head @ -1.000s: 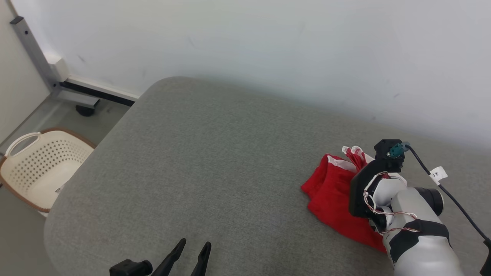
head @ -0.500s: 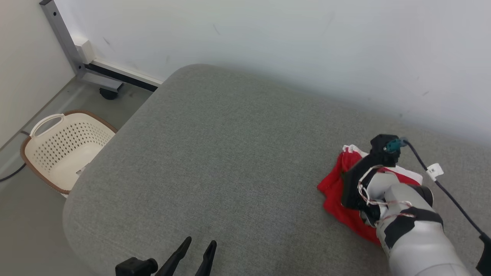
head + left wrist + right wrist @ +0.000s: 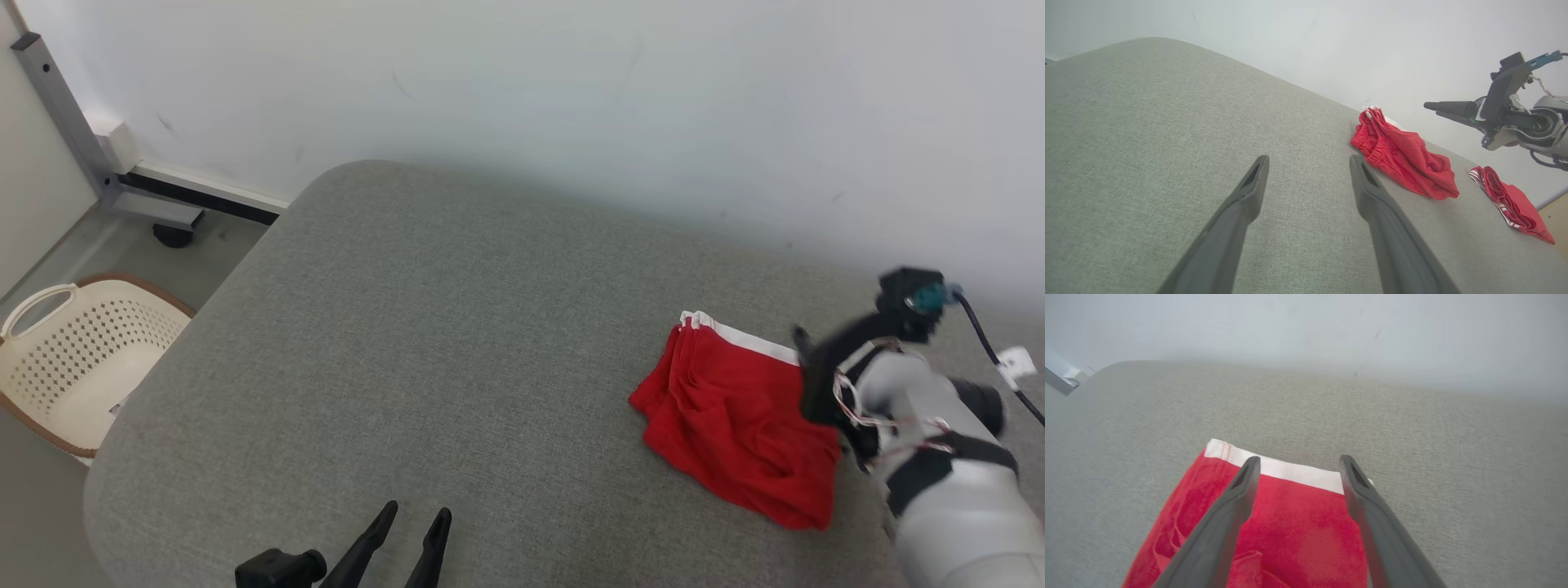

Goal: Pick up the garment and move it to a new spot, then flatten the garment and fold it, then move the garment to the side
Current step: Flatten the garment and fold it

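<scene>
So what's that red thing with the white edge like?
The red shorts look like soft cloth, with a white waistband along the far edge. They lie folded and a little wrinkled on the grey cushion, toward its right side. Nothing grips them: the right end effector hovers open above them.

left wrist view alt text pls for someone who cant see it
A red garment lies on a grey cushion, ahead of the open left gripper. The right gripper is in the air at upper right, and a second red garment lies farther right.
</scene>
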Controlling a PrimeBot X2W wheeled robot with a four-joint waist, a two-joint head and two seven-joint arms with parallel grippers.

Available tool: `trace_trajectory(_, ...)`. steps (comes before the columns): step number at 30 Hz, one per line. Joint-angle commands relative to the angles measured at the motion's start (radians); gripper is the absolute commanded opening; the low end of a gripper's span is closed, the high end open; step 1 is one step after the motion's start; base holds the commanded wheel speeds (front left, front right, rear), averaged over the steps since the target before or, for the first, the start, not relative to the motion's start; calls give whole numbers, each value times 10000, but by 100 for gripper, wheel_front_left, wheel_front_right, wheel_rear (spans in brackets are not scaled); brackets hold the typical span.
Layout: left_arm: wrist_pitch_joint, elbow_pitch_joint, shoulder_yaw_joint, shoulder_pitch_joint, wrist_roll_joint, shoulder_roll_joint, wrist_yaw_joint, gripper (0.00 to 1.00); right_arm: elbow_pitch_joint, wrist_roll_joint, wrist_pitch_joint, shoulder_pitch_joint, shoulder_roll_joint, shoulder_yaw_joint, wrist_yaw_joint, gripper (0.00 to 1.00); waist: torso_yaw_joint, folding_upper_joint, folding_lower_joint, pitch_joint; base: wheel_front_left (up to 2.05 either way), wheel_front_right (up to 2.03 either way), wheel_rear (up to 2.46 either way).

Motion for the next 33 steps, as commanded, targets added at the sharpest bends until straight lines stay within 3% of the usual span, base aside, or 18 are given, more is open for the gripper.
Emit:
trace_trajectory(1, 11, -50, -41, 21, 7, -43, 12, 100, 86, -455, -29, 400, -223, -103, 7, 71, -87, 0, -1, -24, 0, 0, 0)
trace_trajectory(2, 10, -53, -54, -1, 11, -52, 6, 100, 94, -678, 40, 524, -276, -182, 7, 24, -83, 0, -1, 12, 0, 0, 0)
trace_trajectory(3, 4, -56, -73, -26, 12, -65, -1, 100, 110, -865, 88, 663, -304, -259, 7, 0, -75, 0, -1, 59, 0, 0, 0)
trace_trajectory(16, -19, 137, -90, -164, -75, -34, -73, 100, 153, -2110, 469, 1246, 823, 45, 7, 0, 62, 0, -1, 98, 0, 0, 0)
trace_trajectory(20, 40, 182, -183, -225, -85, -13, -89, 100, 204, -68, 481, 1527, 870, 2585, 7, 0, 232, 0, -1, -60, 0, 0, 0)
trace_trajectory(24, -18, 162, -140, -94, -115, 30, -39, 100, -1626, 2278, 1275, 2337, 858, 5431, 7, 0, 121, 0, -1, -98, 0, 0, 0)
trace_trajectory(29, -44, 86, -147, -79, -103, 57, -19, 100, -3177, 3581, 1819, 2877, 852, 6984, 7, 0, 82, 0, -1, -54, 0, 0, 0)
trace_trajectory(33, -58, 63, -154, -65, -108, 64, 36, 100, -3780, 4011, 1748, 2815, 848, 7315, 7, 0, 83, 0, -1, -50, 0, 0, 0)
